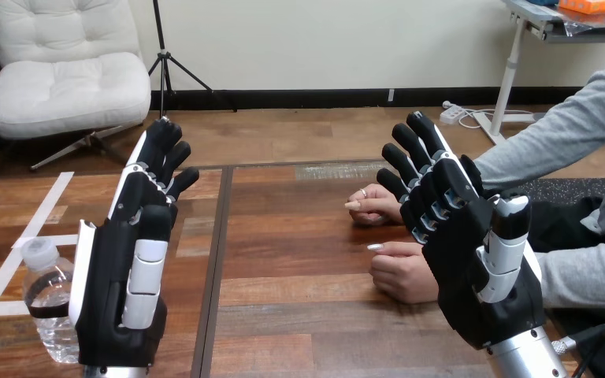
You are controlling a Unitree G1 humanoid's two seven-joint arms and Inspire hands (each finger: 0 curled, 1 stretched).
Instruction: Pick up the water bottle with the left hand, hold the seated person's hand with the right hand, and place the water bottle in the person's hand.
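A clear water bottle (50, 299) with a white cap and dark label stands upright on the table at the lower left. My left hand (130, 268) is raised just to its right, fingers straight and open, apart from the bottle. My right hand (473, 252) is raised at the right, fingers straight and open, holding nothing. The person's two hands rest on the table at the right: the farther hand (372, 205) and the nearer hand (402, 272). My right hand stands in front of them and hides part of each; I cannot tell whether it touches them.
White tape strips (35, 228) run across the table's left part. A dark seam (213, 268) splits the wooden tabletop down the middle. The person's grey sleeves (583, 276) reach in from the right edge.
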